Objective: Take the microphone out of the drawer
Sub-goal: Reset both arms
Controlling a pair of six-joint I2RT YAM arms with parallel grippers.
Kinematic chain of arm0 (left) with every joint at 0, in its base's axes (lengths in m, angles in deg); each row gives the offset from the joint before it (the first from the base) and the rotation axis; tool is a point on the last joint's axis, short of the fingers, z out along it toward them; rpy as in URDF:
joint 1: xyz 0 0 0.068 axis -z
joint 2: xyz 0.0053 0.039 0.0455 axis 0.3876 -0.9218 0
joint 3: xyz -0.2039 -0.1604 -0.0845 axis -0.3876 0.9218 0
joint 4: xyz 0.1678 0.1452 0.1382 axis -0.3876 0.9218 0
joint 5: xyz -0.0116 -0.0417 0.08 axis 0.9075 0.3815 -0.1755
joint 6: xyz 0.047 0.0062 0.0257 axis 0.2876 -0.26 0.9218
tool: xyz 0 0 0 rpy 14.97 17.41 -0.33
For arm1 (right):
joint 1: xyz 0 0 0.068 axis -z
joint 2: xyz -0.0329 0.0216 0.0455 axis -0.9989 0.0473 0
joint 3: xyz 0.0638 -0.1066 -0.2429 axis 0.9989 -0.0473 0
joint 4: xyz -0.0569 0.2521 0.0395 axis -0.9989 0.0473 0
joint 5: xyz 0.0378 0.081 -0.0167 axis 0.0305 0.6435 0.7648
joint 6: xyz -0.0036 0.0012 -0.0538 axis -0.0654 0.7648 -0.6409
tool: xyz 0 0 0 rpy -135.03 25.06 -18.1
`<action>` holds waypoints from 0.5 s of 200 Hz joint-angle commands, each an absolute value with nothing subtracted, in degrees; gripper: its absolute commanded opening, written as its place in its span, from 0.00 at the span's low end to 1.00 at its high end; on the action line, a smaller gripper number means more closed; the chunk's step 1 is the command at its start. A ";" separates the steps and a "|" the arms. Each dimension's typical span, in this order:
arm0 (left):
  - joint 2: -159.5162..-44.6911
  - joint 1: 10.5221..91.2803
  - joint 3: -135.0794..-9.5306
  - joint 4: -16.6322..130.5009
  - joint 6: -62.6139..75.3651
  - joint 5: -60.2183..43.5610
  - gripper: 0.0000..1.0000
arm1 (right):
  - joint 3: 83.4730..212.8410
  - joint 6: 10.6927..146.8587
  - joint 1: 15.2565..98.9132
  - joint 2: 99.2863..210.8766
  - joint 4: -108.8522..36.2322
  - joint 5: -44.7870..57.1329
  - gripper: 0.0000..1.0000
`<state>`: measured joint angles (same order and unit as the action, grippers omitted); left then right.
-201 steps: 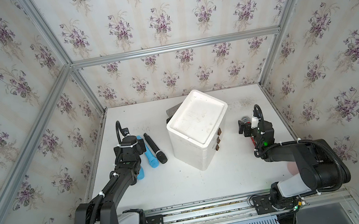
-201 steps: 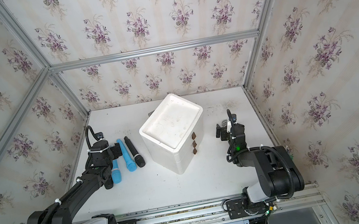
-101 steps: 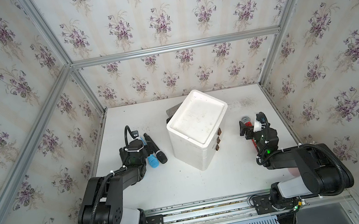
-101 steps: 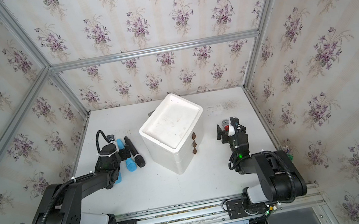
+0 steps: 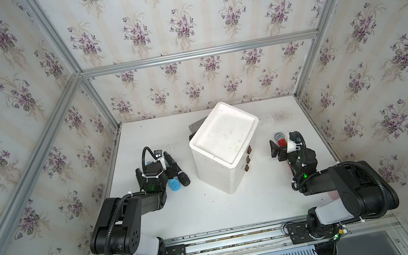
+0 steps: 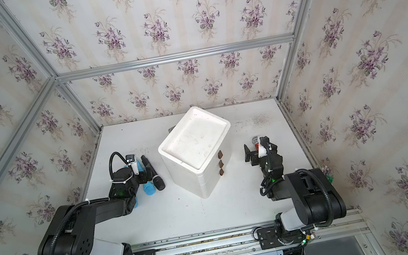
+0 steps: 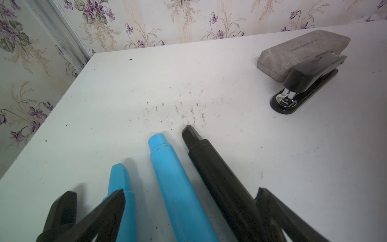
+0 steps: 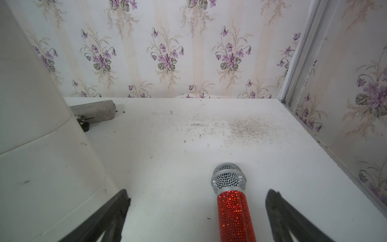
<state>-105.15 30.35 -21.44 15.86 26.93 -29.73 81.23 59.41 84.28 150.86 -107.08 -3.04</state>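
Microphone (image 8: 233,209) lies untouched between wide-spread fingers (image 8: 278,211) of right hand (image 8: 198,194)

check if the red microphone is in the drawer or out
Out: the red microphone lies on the table between the right gripper's open fingers.

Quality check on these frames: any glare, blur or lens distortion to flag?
In both top views: even, soft light; the white top of the drawer unit is nearly blown out. Right wrist view: the wide lens bows the drawer unit's side; sequins on the red microphone sparkle, its mesh head is sharp. Left wrist view: stapler sharp, faint soft shadow beside the blue microphone.
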 commanded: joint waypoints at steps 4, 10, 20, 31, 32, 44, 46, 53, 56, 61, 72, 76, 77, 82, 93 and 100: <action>-104.86 30.27 -21.44 13.59 29.27 -24.59 0.99 | 80.27 57.26 84.21 152.79 -114.12 0.00 1.00; -104.78 30.27 -21.35 13.70 29.28 -24.60 0.99 | 80.04 57.19 84.20 153.46 -115.14 0.14 1.00; -104.82 30.27 -21.33 13.52 29.22 -24.55 0.99 | 79.61 57.32 84.21 154.59 -117.22 -0.50 1.00; -104.78 30.31 -21.35 13.56 29.22 -24.51 0.99 | 79.61 58.05 84.25 154.74 -117.40 -1.95 1.00; -104.84 30.29 -21.35 13.57 29.22 -24.51 0.99 | 79.64 58.05 84.23 154.69 -117.25 -1.95 1.00; -105.01 30.09 -21.47 13.59 29.22 -24.13 0.99 | 80.14 58.01 84.20 154.68 -116.17 -1.99 1.00; -105.01 30.03 -21.56 13.62 29.15 -24.09 0.99 | 80.18 58.08 84.21 154.69 -116.25 -2.16 1.00; -104.98 30.01 -21.74 14.03 28.73 -25.02 0.99 | 80.19 58.37 84.12 154.79 -116.22 -3.20 1.00; -105.08 30.03 -21.92 14.33 28.25 -26.00 0.99 | 80.29 58.62 84.07 154.74 -116.06 -3.92 1.00; -105.22 30.01 -22.38 15.00 27.11 -28.56 0.99 | 80.28 59.10 83.97 154.64 -116.09 -5.31 1.00; -105.51 29.32 -23.45 16.49 25.27 -30.71 0.99 | 80.28 60.26 83.86 154.80 -116.05 -8.11 1.00; -105.43 29.15 -23.46 16.48 25.15 -30.59 0.99 | 80.33 60.49 83.86 154.74 -116.10 -8.70 1.00; -105.43 29.18 -23.46 16.52 25.16 -30.58 0.99 | 80.35 60.55 83.86 154.73 -116.07 -8.76 1.00; -105.43 29.13 -23.50 16.59 25.14 -30.58 0.99 | 80.37 60.68 83.86 154.76 -116.10 -9.06 1.00; -105.45 29.13 -23.48 16.57 25.11 -30.58 0.99 | 80.37 60.81 83.86 154.78 -116.12 -9.66 1.00; -105.42 29.14 -23.46 16.66 25.11 -30.58 0.99 | 80.37 61.47 83.86 154.87 -116.05 -11.77 1.00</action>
